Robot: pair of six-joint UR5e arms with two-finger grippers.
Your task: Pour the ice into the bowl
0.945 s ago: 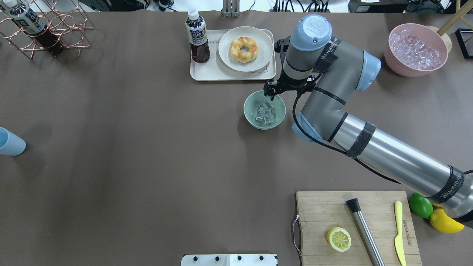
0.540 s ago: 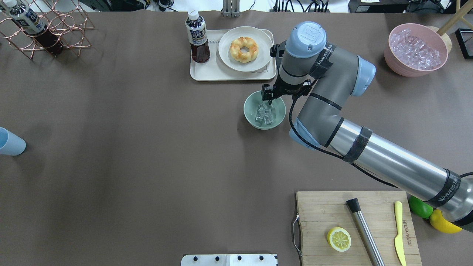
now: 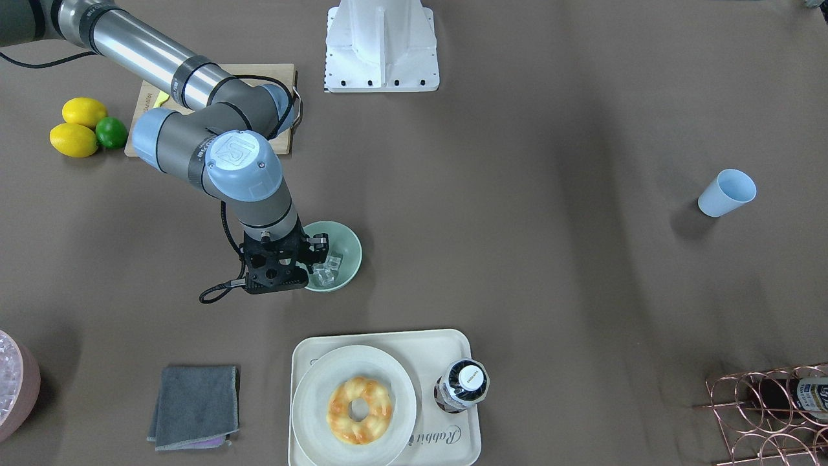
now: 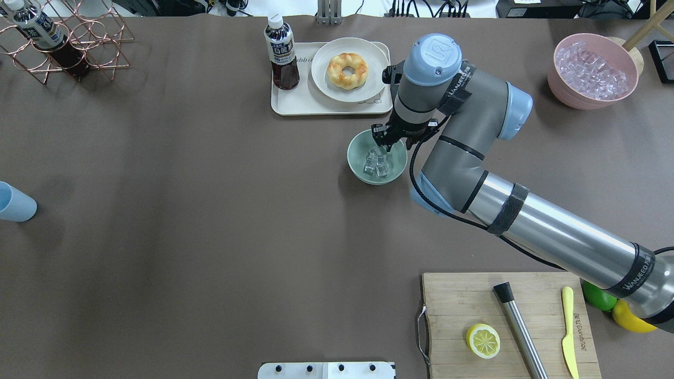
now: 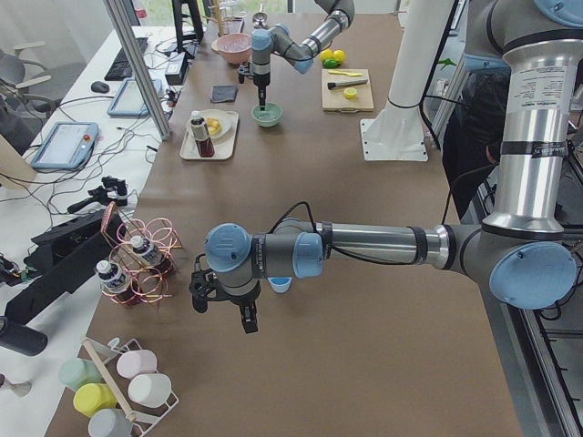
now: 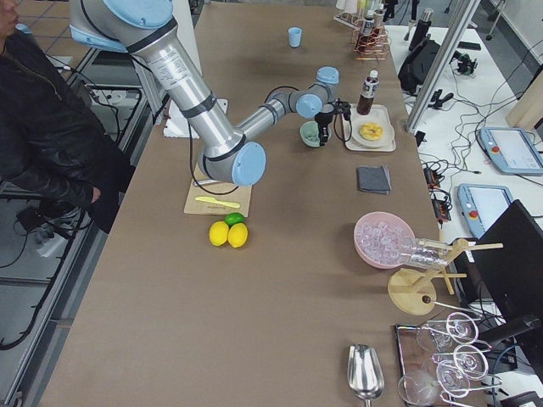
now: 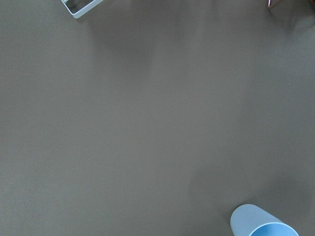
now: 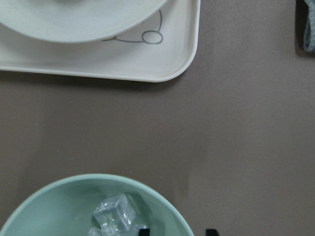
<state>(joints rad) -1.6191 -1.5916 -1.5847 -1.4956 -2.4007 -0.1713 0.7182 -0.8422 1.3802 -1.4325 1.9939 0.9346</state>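
The pale mint-green bowl (image 4: pixel 363 171) stands mid-table in front of the tray and holds a few clear ice cubes (image 4: pixel 378 162). My right gripper (image 4: pixel 383 138) points down over the bowl's far right rim. In the right wrist view its two fingertips (image 8: pixel 142 230) stand apart at the bottom edge, one inside the bowl (image 8: pixel 59 206) beside the ice (image 8: pixel 115 214), one outside it; nothing is held. My left gripper (image 5: pixel 248 319) hangs over the table's left end near the light blue cup (image 5: pixel 281 284); I cannot tell whether it is open or shut.
A cream tray (image 4: pixel 284 102) with a doughnut plate (image 4: pixel 347 68) and a bottle (image 4: pixel 280 52) lies just beyond the bowl. A pink bowl of ice (image 4: pixel 595 71) is far right. A grey cloth (image 3: pixel 193 406), a cutting board (image 4: pixel 458 316) and a copper rack (image 4: pixel 79 42) are also here.
My right arm's wrist has shifted left and a little nearer to me, bringing the gripper down over the bowl's rim. The bowl and ice have not moved.
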